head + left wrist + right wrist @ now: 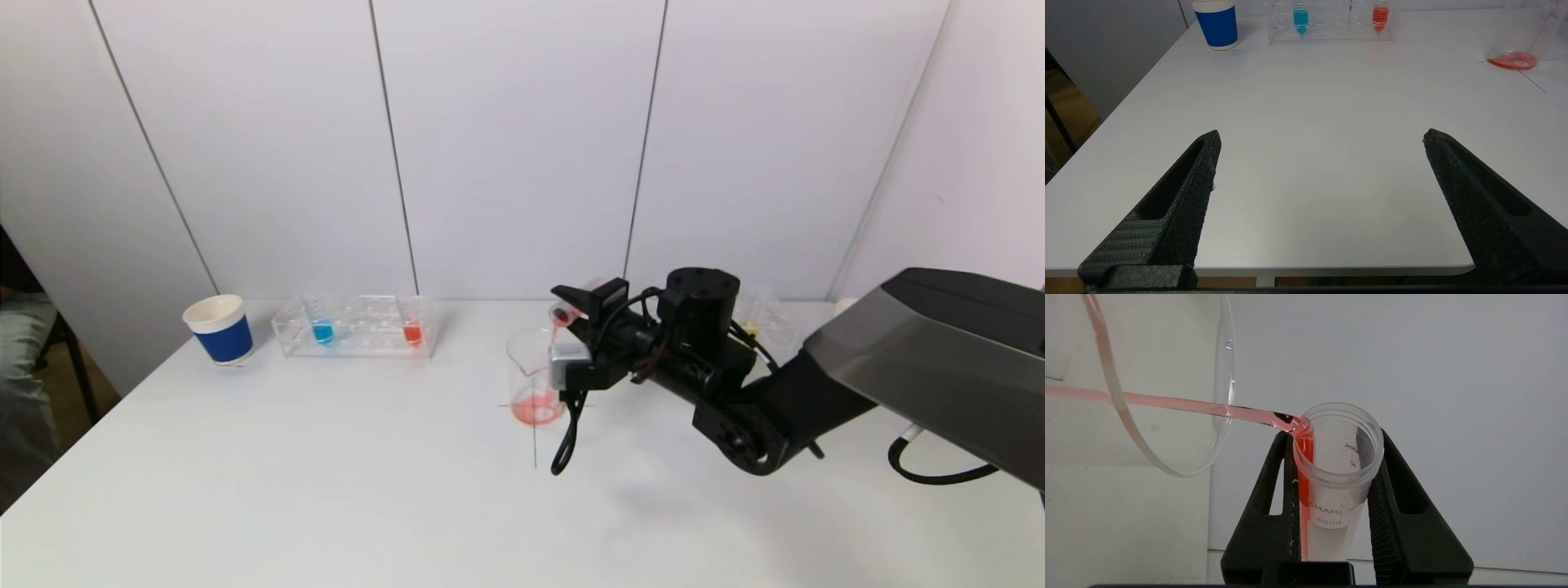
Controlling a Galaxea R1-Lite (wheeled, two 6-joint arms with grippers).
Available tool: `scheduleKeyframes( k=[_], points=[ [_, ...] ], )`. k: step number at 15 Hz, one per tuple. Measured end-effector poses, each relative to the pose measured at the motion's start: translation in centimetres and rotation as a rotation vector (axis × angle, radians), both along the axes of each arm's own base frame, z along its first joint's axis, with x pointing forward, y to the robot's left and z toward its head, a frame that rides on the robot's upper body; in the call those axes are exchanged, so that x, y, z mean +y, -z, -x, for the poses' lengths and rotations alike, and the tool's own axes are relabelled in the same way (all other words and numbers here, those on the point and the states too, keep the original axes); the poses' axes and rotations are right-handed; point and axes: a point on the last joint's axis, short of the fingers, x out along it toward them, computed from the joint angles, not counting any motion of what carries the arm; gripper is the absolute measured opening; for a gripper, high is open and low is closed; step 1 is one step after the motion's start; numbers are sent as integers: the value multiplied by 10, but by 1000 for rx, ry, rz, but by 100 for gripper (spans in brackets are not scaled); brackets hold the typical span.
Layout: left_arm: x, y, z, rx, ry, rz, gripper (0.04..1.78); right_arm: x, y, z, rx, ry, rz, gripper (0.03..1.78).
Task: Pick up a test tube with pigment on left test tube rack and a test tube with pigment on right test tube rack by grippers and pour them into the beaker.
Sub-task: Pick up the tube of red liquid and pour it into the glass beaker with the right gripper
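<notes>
My right gripper (pixel 571 306) is shut on a clear 50 mL test tube (pixel 1337 457), tipped on its side over the glass beaker (pixel 535 380). A thin stream of red pigment (pixel 1180 404) runs from the tube's mouth into the beaker, where red liquid (pixel 537 410) pools at the bottom. The left test tube rack (pixel 355 327) holds a blue tube (pixel 322 331) and a red tube (pixel 412 331). The right rack (pixel 767 314) is mostly hidden behind my right arm. My left gripper (pixel 1321 136) is open and empty, well above the table's near edge, unseen in the head view.
A blue and white paper cup (pixel 220 329) stands left of the left rack, near the table's left edge. Black cross lines (pixel 535 441) mark the table under the beaker. White wall panels stand behind the table.
</notes>
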Motion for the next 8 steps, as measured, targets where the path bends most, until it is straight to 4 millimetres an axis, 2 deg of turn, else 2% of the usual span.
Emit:
scheduleKeyframes(
  k=[8],
  points=[
    [0,0,0,0,0,0,173,5,1,3,-11,2,39,52]
  ],
)
